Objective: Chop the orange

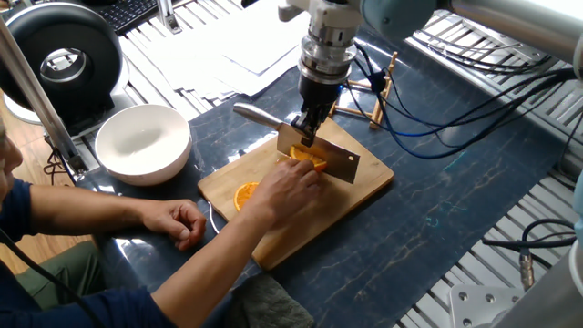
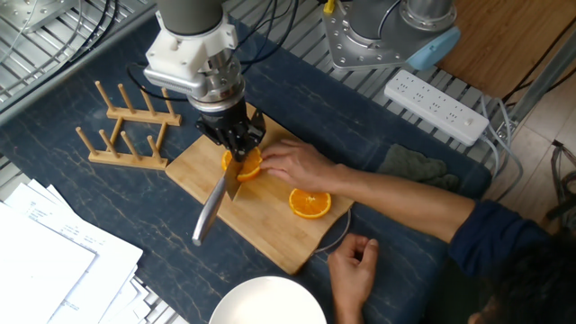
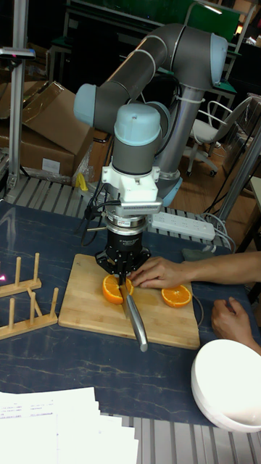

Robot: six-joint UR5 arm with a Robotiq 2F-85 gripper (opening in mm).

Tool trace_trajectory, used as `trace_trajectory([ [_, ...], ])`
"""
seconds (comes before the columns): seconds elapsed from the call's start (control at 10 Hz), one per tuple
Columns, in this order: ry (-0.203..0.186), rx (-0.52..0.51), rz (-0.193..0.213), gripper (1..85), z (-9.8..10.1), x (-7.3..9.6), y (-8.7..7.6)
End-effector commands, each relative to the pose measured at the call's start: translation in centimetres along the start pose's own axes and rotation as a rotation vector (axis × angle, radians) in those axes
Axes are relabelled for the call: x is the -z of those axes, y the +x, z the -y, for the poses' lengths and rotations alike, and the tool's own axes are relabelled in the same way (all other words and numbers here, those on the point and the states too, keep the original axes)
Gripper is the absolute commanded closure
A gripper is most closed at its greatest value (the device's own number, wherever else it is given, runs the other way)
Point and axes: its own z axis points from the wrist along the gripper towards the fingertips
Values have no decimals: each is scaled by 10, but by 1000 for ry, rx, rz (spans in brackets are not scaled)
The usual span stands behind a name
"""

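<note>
My gripper points down over the wooden cutting board and is shut on a steel cleaver. The blade is sunk into one orange half, cut face up. A person's hand steadies that half right beside the blade. A second orange half lies face up on the board, nearer the person.
A white bowl stands beside the board, with the person's other hand close to it. A wooden peg rack stands off the board's far side. A power strip and a grey cloth lie beyond.
</note>
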Motion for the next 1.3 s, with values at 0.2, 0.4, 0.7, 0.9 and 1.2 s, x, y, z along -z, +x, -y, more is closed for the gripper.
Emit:
trace_trajectory([
  [0.2,-9,-6,18,843,-2,-1,2],
  [0.4,-11,1,18,843,-1,0,2],
  [0.7,-29,-16,5,843,-3,7,-8],
  [0.9,-16,-55,18,843,-14,3,-26],
  [1.2,-29,-49,23,843,-13,4,-30],
])
